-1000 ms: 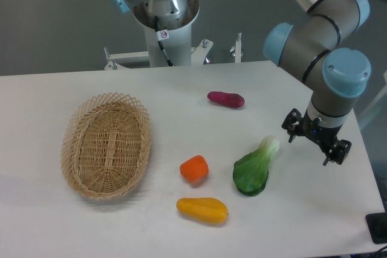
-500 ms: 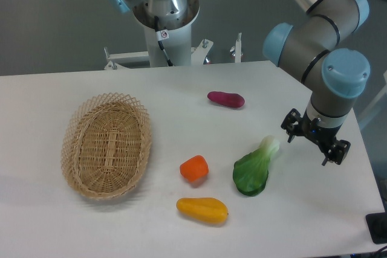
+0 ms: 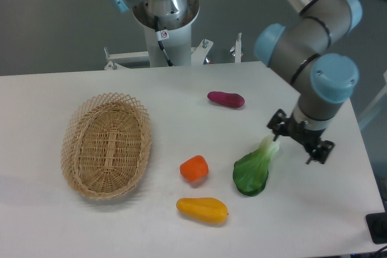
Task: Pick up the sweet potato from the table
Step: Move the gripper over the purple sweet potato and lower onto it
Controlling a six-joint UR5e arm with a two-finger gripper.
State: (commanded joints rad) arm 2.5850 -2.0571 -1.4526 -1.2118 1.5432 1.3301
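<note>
gripper (image 3: 300,141) released with fingers spread, above table (image 3: 181,89), sweet potato (image 3: 226,99) well to its upper left, bok choy (image 3: 254,168) just below-left, nothing grasped

I see the sweet potato (image 3: 226,99) on the table (image 3: 181,228), behind and left of my fingers (image 3: 276,125); bok choy (image 3: 254,168) just below them, basket (image 3: 106,145) far left.

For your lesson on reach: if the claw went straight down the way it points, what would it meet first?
Most likely bare table, just right of the bok choy; the claw looks open, though depth is unclear.
</note>
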